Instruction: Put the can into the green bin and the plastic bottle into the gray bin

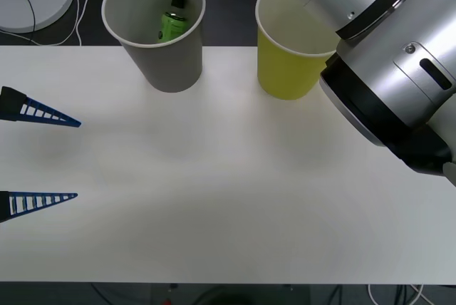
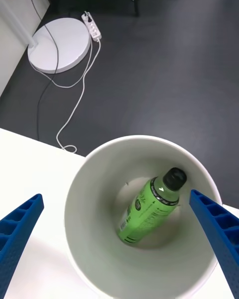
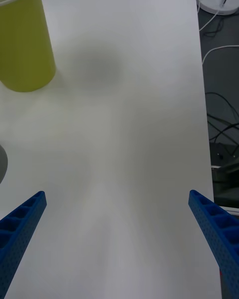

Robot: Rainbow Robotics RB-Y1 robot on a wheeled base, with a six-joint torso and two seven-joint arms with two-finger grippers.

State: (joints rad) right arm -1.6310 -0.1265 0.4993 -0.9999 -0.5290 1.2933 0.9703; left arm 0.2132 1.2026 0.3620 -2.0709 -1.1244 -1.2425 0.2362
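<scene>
Looming across the right side of the front view, the silver and black bulk of the right arm [image 1: 385,55] hid the far right of the white table [image 1: 228,198] and cut off part of the green bin's [image 1: 288,70] rim; what lay inside that cup could not be made out. The arm reached out over the far edge of the table. The right gripper [image 2: 119,229] hung directly above the gray bin [image 1: 167,63], its blue ribbed fingers [image 2: 214,224] spread wide to either side of the cup's mouth and holding nothing.

The left gripper [image 1: 75,159] waited at the left edge of the table, near side of the gray bin, its two fingers [image 1: 50,115] likewise far apart and empty, pointing across the bare tabletop; the rest of that arm ran out of view.

The gray bin stood on the far left of the table, the green bin to its right, well apart. The plastic bottle [image 2: 149,209] lay tilted inside the gray bin, leaning against the white inner wall, black cap uppermost.
</scene>
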